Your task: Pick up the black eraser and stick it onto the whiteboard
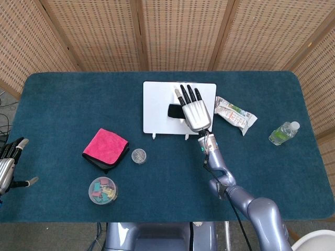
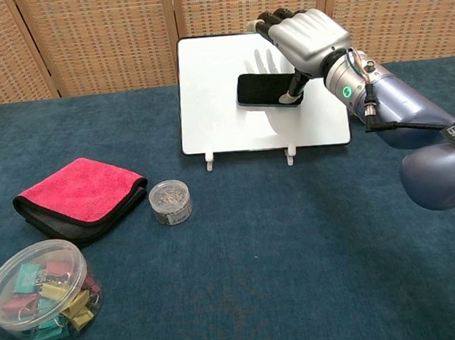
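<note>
Glossy whiteboard (image 2: 224, 123), matt black eraser (image 2: 262, 89), carpet-like tablecloth (image 2: 296, 243)

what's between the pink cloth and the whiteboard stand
Only the small round tin of pins, close beside the pink cloth; the rest up to the whiteboard is bare blue table, clearest in the chest view.
</note>
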Available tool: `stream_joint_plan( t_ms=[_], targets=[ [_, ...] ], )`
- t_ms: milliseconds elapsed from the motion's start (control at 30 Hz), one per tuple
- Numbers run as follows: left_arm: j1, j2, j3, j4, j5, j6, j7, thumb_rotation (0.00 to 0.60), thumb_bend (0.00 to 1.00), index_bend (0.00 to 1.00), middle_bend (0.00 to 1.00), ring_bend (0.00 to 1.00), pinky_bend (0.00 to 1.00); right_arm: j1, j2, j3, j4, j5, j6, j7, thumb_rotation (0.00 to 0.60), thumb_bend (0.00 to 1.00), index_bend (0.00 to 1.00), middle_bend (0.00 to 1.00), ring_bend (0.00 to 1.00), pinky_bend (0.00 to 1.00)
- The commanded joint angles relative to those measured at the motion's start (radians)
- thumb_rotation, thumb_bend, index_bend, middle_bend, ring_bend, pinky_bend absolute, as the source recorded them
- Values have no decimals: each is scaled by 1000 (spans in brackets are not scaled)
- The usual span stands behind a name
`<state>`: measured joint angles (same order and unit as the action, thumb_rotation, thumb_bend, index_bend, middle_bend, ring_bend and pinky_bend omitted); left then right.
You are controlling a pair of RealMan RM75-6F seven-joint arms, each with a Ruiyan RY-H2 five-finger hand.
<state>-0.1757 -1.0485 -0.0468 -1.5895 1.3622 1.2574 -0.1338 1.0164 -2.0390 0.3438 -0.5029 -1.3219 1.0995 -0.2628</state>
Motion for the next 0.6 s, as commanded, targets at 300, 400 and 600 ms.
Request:
stream_joint_plan(
  t_ms=[300,400,600],
  targets=[
    [9,12,10,-2,30,17,-32,600,0,0,0,0,0,-162,234,-79,-417,-70,165,29,600,0,0,68,0,140],
    [13,18,13,-1,47,29,-47,600,0,0,0,0,0,-267,419,-126,-710,-48,162,5,600,0,0,40,5,101],
    [17,24,13,14,83,60,-76,600,0,0,0,0,0,-474,782,-218,-1201,21,196,3,600,0,0,0,0,0]
  ],
)
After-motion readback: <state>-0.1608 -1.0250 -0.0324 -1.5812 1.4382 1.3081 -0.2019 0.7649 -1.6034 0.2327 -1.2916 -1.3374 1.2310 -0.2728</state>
